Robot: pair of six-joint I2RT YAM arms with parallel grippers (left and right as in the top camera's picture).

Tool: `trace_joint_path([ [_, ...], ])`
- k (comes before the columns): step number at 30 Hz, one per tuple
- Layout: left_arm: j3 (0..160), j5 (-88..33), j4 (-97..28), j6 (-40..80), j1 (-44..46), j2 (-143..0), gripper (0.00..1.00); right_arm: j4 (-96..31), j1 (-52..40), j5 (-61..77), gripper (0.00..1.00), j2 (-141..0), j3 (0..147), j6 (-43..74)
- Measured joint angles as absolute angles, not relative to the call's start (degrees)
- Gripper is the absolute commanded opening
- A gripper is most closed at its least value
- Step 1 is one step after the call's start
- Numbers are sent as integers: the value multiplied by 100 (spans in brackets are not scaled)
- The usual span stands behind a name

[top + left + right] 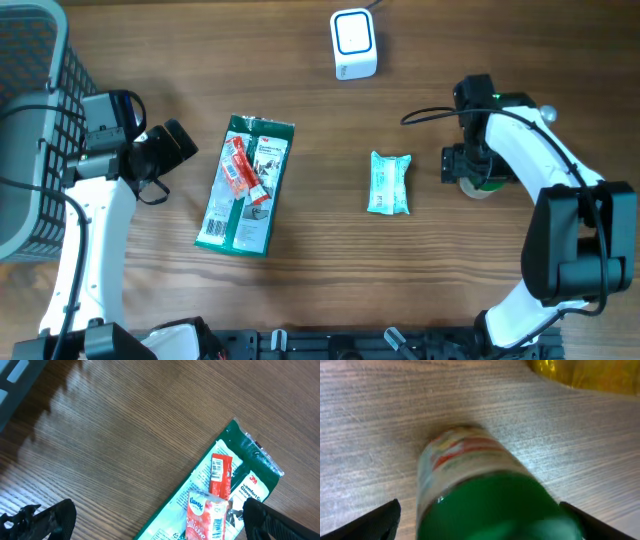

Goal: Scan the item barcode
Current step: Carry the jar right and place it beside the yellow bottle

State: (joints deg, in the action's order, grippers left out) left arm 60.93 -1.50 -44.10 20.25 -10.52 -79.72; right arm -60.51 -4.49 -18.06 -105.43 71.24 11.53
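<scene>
Spreading across the frame, a wooden table (320, 290) carries the scene, with a dark wire basket (25, 70) at its left edge. The left gripper (176, 142) hangs with its fingers (47, 520) spread wide, holding nothing. A flat green package (240, 215) lies just ahead of it, one side reaching toward the right-hand finger. Across the table, the right gripper (466, 165) stands over a jar (470, 475) with a green lid, which sits on the wood near the right edge, well apart from the scanner. From the wrist camera, the jar lies between the two fingers (372, 522), both set wide at the lower corners of the view. Bare wood shows between the jar and the left-hand finger, so nothing is gripped. A teal packet (389, 183) lies between the package and the jar. The white scanner (353, 44) sits near the far edge, and two small red packs (240, 170) rest on top of the green package.
</scene>
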Motion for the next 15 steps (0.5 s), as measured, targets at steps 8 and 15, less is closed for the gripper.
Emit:
trace_joint_path([
  [8, 6093, -150, -4412, 2027, -1052, -7972, 100, -6335, -451, -858, 55, -9524, 8519, 729],
  [15, 6093, -150, -4410, 2025, -1052, -7972, 100, -6239, -456, 574, 25, -9072, 8407, 742],
])
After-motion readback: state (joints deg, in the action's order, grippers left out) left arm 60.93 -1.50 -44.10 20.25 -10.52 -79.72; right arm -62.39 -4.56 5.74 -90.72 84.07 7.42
